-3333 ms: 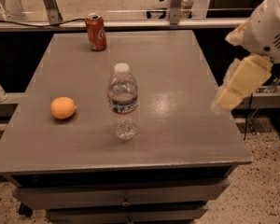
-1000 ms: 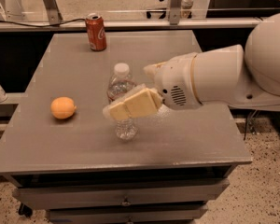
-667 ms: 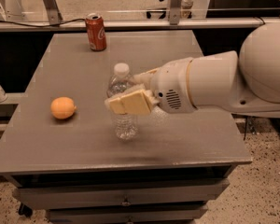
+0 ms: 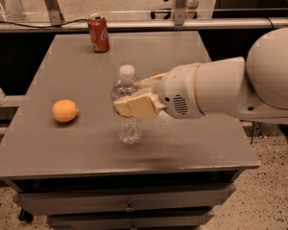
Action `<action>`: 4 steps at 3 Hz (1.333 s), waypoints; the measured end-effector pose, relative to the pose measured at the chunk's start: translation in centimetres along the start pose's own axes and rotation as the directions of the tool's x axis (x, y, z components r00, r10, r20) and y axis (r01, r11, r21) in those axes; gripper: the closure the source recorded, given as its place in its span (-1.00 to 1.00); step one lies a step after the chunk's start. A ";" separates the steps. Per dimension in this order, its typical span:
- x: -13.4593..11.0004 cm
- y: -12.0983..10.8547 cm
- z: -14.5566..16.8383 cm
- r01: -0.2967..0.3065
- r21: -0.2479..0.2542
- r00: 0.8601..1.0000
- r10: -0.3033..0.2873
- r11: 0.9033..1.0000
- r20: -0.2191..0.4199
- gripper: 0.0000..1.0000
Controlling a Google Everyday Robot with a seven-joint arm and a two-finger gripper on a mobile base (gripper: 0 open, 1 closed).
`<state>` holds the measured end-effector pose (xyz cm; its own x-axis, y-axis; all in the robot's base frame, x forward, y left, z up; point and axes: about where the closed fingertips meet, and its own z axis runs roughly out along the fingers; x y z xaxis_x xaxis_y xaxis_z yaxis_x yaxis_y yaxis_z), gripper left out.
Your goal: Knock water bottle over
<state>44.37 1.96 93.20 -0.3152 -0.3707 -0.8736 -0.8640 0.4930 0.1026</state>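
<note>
The water bottle (image 4: pixel 129 126) stands upright near the middle of the grey table (image 4: pixel 182 143). It is clear ribbed plastic, and its white cap (image 4: pixel 127 72) shows above my gripper. My cream-coloured gripper (image 4: pixel 134 104) reaches in from the right on a large white arm (image 4: pixel 230 92). It sits at the bottle's mid-height, against it and in front of it, hiding the label band. The bottle's lower body shows below the gripper.
A red soda can (image 4: pixel 99 33) stands at the table's far left edge. An orange (image 4: pixel 65 110) lies on the left side of the table. Metal frame legs and a rail run behind the table. Drawers sit below the front edge.
The arm has swung in from the right side of the table to the bottle. Over the last second the gripper has been closing on it. The bottle still stands upright.
</note>
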 end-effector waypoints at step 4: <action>-2.6 -11.5 -4.9 0.336 0.069 0.920 -0.312 0.939 -0.235 1.00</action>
<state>53.20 -6.59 96.59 -0.1129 -0.6803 -0.7242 -0.8904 0.3927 -0.2301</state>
